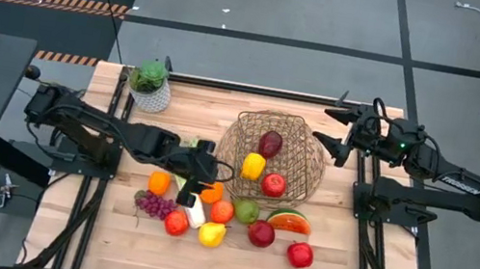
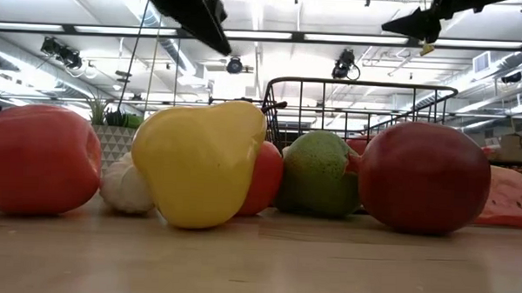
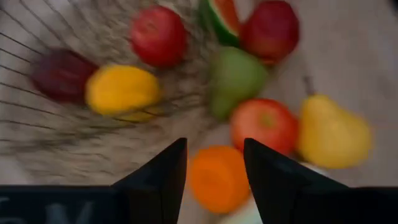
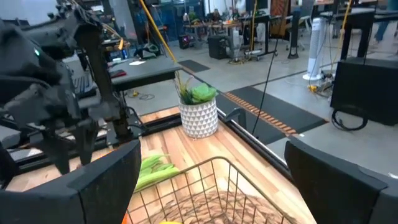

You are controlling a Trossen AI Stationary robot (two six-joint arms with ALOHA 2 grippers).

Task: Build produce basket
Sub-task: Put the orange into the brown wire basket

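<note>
High view: left gripper point(image 1: 204, 182) is seen well above the produce cluster, just beside the basket's point(image 1: 310, 138) near-left rim. Left wrist view: fingers point(image 3: 163, 177) stand part-open w/ nothing between them; an orange lies on the table well below, in line with the gap. Also below the fingertips: red apple point(image 3: 264, 124), yellow pear-shaped fruit point(image 3: 331, 133) beside it, green pear point(image 3: 234, 79) further out, then watermelon slice point(image 3: 219, 18) and a dark red apple point(image 3: 270, 29). Basket is placed ahead of the left gripper, to one side; inside it are seen a yellow pepper point(image 3: 120, 91), a red apple point(image 3: 158, 35) and a dark maroon fruit point(image 3: 61, 73). Purple grapes point(image 1: 156, 205) and another orange point(image 1: 159, 182) lie behind the gripper on the arm's side. Right gripper point(image 1: 336, 131) is held up over the basket's far-right rim, fingers point(image 4: 102, 180) spread wide, nothing between them; potted plant point(image 4: 198, 109) is seen well beyond it at the far table edge.
</note>
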